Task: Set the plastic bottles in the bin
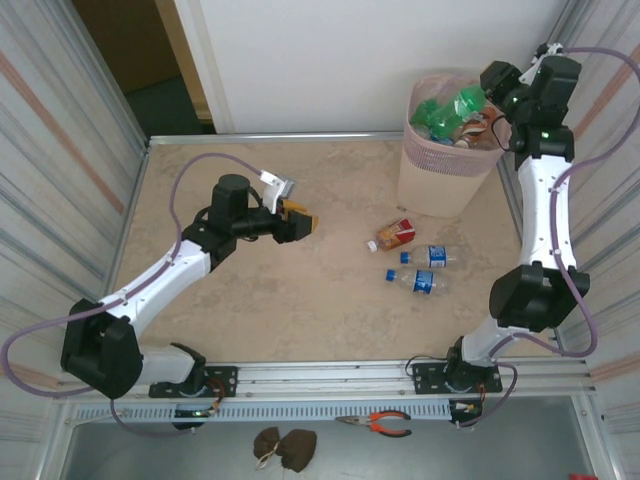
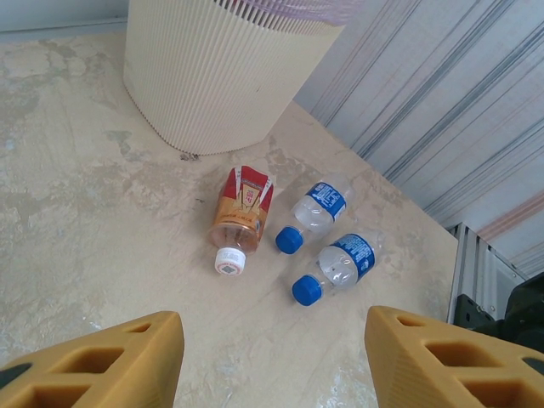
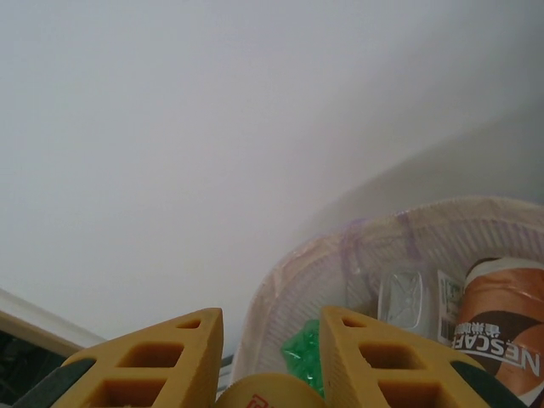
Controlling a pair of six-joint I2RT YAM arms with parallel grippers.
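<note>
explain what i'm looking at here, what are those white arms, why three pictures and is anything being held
These are two robot arms bolted to the near edge of a table, each ending in a two-fingered claw with orange fingers. The wide picture comes from a fixed camera above and behind them. The other two come from a camera on each wrist, looking past its own fingers. On the table lie a red-labelled bottle, a farther blue-labelled bottle and a nearer blue-labelled bottle, beside a pale pink bin holding a heap of bottles. The left claw hangs open and empty. The right claw is over the bin, closed on a yellowish rounded thing, probably a bottle, though little of it shows.
</note>
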